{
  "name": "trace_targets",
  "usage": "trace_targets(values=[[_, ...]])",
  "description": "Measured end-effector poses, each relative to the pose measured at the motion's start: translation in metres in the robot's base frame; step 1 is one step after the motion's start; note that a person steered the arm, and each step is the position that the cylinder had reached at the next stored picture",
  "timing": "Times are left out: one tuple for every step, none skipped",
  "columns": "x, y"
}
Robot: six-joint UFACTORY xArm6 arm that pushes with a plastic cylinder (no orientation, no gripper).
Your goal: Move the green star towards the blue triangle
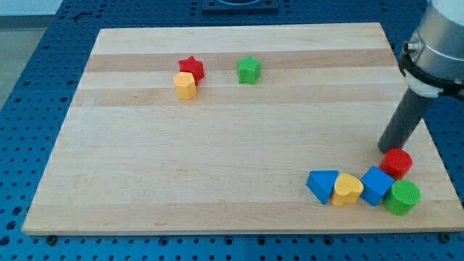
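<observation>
Tip: my tip is seen on the wooden board, near its right edge.
Red cylinder: just below-right of the tip.
Blue cube, green cylinder, yellow heart, blue triangle: clustered below the tip.
Green star: far up-left of the tip.
Red star, yellow block: touching, farther left still.

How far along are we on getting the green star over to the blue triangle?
Nothing looks done yet: the green star sits near the view's top, beside the red star, far from the blue triangle at the bottom right. In hand: my tip is by the red cylinder, nowhere near the star. Left: reaching the star and pushing it across the board.
</observation>
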State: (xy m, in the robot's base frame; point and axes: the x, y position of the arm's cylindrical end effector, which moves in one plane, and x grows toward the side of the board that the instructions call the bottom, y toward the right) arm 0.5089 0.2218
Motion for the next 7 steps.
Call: trace_targets(values=[[0.001, -0.011], [0.006, -0.014], [0.018, -0.014], [0.020, -0.015], [-0.011, -0.029], [-0.082, -0.062], [-0.159, -0.097]])
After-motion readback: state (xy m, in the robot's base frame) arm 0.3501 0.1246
